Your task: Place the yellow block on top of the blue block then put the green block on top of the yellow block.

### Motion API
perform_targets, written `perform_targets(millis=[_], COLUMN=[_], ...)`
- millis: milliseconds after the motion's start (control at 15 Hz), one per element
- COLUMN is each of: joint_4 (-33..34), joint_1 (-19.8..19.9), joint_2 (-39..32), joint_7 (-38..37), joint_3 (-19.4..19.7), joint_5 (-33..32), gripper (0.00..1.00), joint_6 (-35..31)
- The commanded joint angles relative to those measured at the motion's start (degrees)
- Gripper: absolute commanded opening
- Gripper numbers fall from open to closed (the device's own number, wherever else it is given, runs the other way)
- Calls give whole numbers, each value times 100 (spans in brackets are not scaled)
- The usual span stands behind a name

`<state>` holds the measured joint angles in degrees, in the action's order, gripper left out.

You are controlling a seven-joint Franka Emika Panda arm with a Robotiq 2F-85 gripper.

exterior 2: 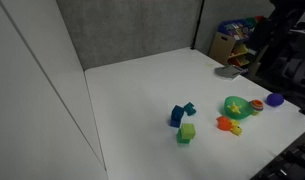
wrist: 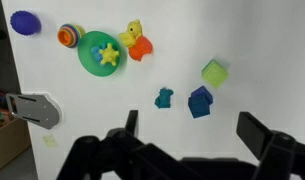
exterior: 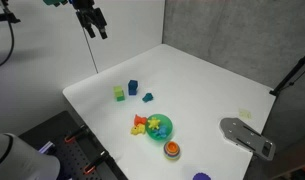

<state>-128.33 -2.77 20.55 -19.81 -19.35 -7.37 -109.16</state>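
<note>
Gripper (wrist: 190, 128) jaws stand wide apart, holding nothing, as I hang high over the table (wrist: 262, 40). Well below and just ahead of my fingertips sits the blue block (wrist: 200, 101). Just beyond it, apart, is a lime cube I take for the yellow block (wrist: 214, 72). A separate green block I cannot make out. The cube looks light, rigid and smooth-sided; I'd pinch two opposite flat faces squarely.

The counter (exterior: 212, 80) is bare across its far and right stretch, open to a descent from above. Toward its left end the blue block (exterior: 133, 87), a yellow-green cube (exterior: 119, 93) and a teal piece (exterior: 147, 97) crowd together with narrow gaps. Nearer, a green bowl (exterior: 162, 128) and toy pieces (exterior: 142, 124) stand in the way, with a grey object (exterior: 247, 137) farther right.
</note>
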Motion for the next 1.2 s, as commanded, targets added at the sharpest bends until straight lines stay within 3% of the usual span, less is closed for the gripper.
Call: perform_targets(millis=[0, 533, 1133], joint_4=[18, 156, 561], joint_1=[-188, -201, -276], joint_2=[-29, -377, -1789], joint_7=[-57, -76, -302], joint_3=[161, 248, 404], joint_5=[-66, -62, -88], gripper=[100, 100, 100], joint_6=[25, -59, -914])
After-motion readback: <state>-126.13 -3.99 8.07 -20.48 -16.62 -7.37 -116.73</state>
